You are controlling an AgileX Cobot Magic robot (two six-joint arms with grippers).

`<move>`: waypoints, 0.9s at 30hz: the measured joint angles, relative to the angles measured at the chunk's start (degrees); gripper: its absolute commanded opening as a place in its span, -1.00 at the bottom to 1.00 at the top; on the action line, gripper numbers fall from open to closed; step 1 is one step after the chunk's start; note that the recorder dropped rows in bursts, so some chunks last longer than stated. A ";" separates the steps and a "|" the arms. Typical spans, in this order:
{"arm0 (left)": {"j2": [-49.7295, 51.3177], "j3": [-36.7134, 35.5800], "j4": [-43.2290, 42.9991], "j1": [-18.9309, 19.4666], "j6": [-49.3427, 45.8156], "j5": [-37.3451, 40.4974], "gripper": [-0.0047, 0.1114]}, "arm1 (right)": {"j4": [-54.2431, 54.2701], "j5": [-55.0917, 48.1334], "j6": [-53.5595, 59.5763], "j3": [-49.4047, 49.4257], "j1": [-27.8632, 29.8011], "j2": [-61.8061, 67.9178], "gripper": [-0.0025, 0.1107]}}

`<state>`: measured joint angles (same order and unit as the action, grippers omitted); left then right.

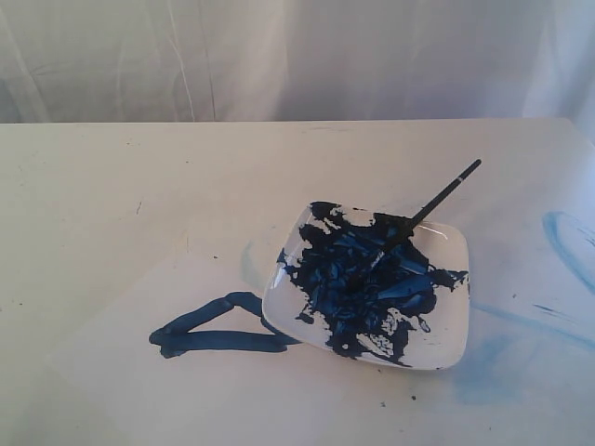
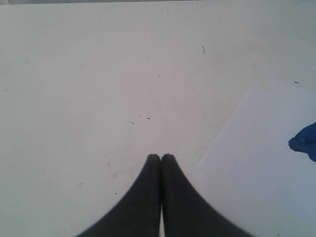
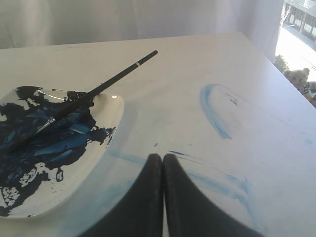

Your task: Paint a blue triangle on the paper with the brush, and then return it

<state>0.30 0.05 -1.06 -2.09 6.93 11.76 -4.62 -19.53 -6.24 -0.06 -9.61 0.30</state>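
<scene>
- On the white square dish [image 1: 444, 325], the brush [image 1: 432, 203] lies slanted, its thin black handle jutting past the rim and its bristles sunk in glossy dark blue paint.
- On the flat white paper [image 2: 256, 148], the blue triangle [image 1: 218, 341] is thick and long, and one end meets the dish's edge.
- The left gripper [image 2: 161, 157] and right gripper [image 3: 162, 156] have their jaws pressed together, empty.

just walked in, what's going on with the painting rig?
Nothing is being handled right now. The brush lies in the white dish, bristles in the paint and handle out over the rim. The blue triangle is painted on the paper, one end meeting the dish. The left gripper and right gripper are both shut and empty, so the task looks finished.
</scene>
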 measured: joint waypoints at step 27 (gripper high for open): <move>0.00 0.00 0.00 -0.61 0.00 0.00 -0.92 | 0.00 0.00 -0.13 0.00 0.00 0.00 -0.96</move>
<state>0.30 0.05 -1.06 -2.71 6.93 11.76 -4.62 -19.53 -6.37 -0.06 -9.61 0.30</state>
